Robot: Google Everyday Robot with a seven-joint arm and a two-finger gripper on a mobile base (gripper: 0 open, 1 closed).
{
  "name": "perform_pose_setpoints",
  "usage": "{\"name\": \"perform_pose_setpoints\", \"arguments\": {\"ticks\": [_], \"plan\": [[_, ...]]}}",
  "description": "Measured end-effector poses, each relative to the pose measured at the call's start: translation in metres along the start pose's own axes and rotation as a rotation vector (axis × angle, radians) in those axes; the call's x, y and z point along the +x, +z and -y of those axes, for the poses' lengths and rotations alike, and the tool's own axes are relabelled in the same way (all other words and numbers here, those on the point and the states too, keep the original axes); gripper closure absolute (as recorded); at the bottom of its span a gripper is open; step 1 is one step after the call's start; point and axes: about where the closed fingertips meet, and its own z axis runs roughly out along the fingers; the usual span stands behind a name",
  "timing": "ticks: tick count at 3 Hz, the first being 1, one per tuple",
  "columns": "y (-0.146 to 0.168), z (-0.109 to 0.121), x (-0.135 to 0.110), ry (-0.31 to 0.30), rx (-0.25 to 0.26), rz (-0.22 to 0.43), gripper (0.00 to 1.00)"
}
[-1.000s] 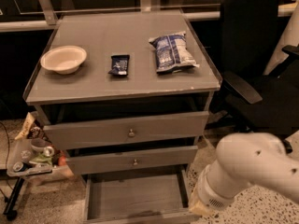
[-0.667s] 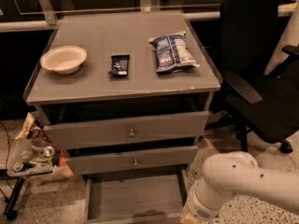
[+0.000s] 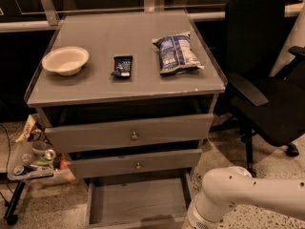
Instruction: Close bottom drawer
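The bottom drawer [image 3: 138, 199] is open, my arm [image 3: 238, 194] at its right corner; gripper's below frame, can't tell its state. Pushing off-centre there may skew and jam it.

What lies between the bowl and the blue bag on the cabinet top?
A small dark packet lies between bowl and bag, in the camera view. The gripper is out of frame; only the white arm shows, lower right.

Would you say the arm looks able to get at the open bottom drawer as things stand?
Probably yes: the arm hangs by the right front corner of the bottom drawer, nothing between them, though the gripper is out of view below the frame's edge.
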Motion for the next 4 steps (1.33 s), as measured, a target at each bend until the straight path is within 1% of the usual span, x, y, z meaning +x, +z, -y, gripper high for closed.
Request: {"name": "perform_pose_setpoints", "arguments": {"ticks": [1,2,3,4], "plan": [[0.039,0.01,0.005,0.03,-0.023,-0.001,1.0],[0.106,0.054,0.015,0.1,-0.003,-0.012,1.0],[0.166,0.082,0.031,0.178,-0.02,-0.017,1.0],[0.223,0.082,0.048,0.239,-0.084,-0.032,1.0]]}}
